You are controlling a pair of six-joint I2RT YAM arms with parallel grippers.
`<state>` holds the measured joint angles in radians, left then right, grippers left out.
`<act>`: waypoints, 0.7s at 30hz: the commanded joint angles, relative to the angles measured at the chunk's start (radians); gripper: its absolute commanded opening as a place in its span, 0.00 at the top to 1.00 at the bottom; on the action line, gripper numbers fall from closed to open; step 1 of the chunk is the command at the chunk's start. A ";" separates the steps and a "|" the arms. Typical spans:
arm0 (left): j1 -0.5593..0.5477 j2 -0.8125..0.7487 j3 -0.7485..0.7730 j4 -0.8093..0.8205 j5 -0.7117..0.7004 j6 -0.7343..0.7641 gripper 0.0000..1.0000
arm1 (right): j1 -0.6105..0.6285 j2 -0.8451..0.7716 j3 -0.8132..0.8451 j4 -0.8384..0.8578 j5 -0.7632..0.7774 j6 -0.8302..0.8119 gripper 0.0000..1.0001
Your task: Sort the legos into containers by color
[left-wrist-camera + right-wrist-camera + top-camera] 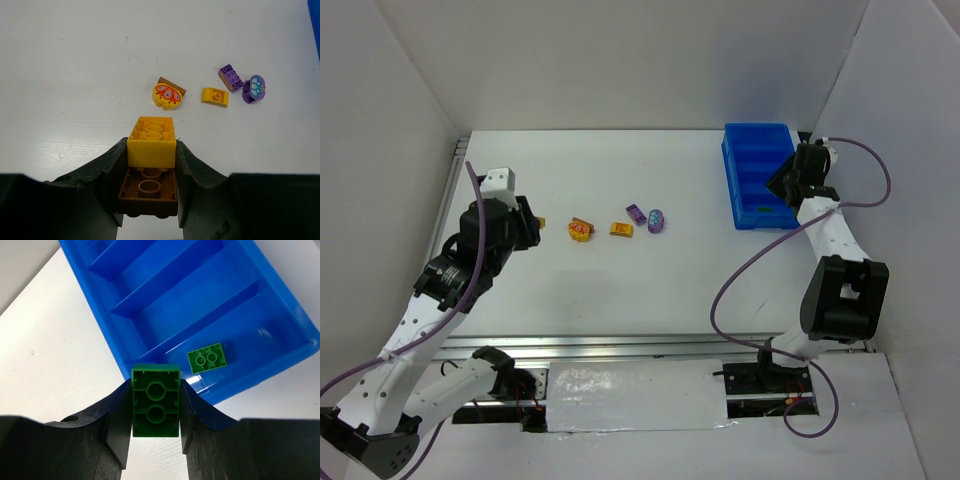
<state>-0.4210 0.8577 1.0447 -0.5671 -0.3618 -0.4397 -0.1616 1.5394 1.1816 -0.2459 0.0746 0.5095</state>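
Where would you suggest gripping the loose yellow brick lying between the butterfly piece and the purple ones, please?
Come straight down and pinch the yellow brick across its two long sides: it lies flat, nothing touches it, and that is probably its narrowest span.

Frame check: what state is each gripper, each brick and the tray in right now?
left gripper: shut on yellow brick stacked with brown brick.
right gripper: shut on held green brick.
blue tray: sorted green brick lies in its end compartment; nothing seen in the others.
butterfly brick: loose on the table.
small yellow piece: loose on the table.
purple brick: loose on the table.
purple flower piece: loose on the table.
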 commanded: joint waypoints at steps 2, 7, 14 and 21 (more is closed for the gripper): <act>0.031 0.023 0.027 0.052 0.004 0.004 1.00 | 0.002 -0.050 -0.016 0.036 -0.038 0.023 1.00; 0.221 0.183 0.161 0.065 0.236 -0.051 1.00 | 0.002 -0.062 0.003 0.016 -0.047 0.030 1.00; 0.324 0.386 0.359 0.062 0.244 -0.039 1.00 | 0.002 -0.015 -0.031 0.080 -0.018 0.136 1.00; 0.335 0.601 0.414 0.081 0.378 -0.014 1.00 | 0.005 0.096 0.023 0.103 -0.038 0.293 1.00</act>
<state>-0.0879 1.4006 1.4616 -0.5037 -0.0811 -0.4702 -0.1616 1.5986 1.1633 -0.1696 0.0292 0.7292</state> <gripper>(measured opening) 0.482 0.436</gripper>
